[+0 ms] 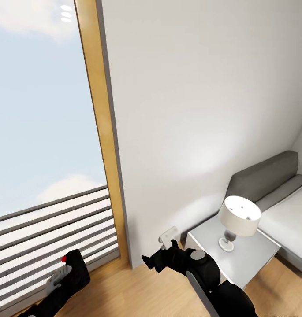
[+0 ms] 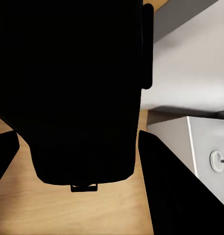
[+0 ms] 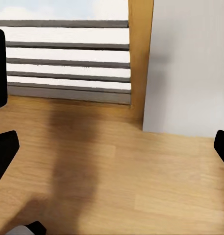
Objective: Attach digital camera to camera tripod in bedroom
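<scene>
Held in the left claw (image 1: pixel 62 275), the camera (image 1: pixel 76 268) was seen low over the wood floor (image 1: pixel 137 290) by the window (image 1: pixel 40 132). The right claw (image 1: pixel 153 260) was spread open, empty, near the lamp (image 1: pixel 239 215) on a white surface (image 1: pixel 252 257).

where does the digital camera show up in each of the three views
Head view: digital camera, lower left, at the left gripper.
Left wrist view: the big black body between the fingers, likely the camera.
Right wrist view: the black edge at the far left, likely the camera.
Shared landmark: the wood floor.

Table lamp (image 1: pixel 239 219) on white nightstand (image 1: pixel 252 259)
</scene>
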